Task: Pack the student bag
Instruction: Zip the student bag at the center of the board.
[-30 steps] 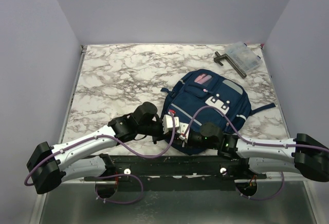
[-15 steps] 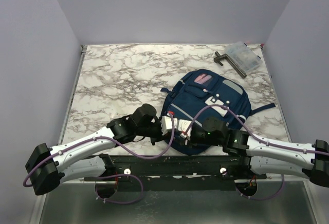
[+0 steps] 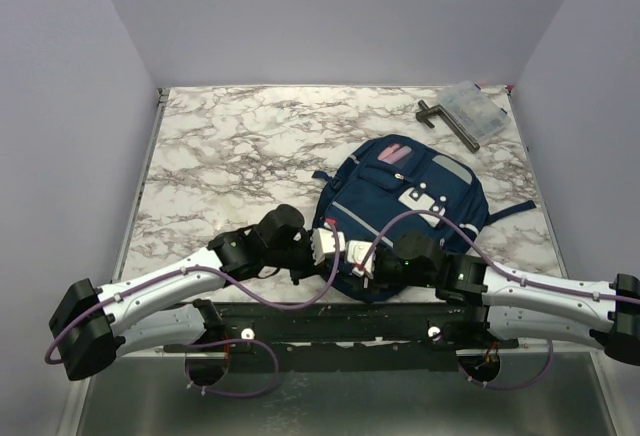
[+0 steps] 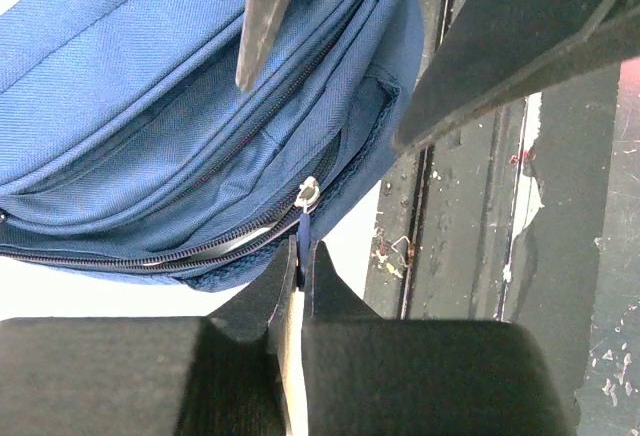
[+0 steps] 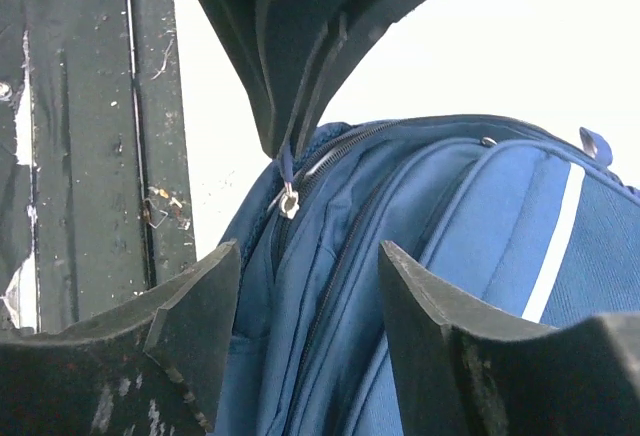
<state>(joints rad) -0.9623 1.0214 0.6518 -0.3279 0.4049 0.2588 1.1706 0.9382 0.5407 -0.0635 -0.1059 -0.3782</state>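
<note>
In your left wrist view, the left gripper (image 4: 301,256) had its fingers pressed together on the blue zipper pull (image 4: 303,224) of the student bag (image 4: 150,106), just below the metal slider (image 4: 311,191). The zipper track ran leftward from there along the navy fabric. Above, the right gripper (image 4: 325,116) held its dark fingers apart. A black base rail (image 4: 470,256) lay to the right.

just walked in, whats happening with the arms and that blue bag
Two robot arms are working at the near end of the navy backpack lying on the marble table. The left hand is shut on the blue zipper pull; the zipper there looks partly open. The right hand is open, hovering by the bag's edge beside that pull.
</note>
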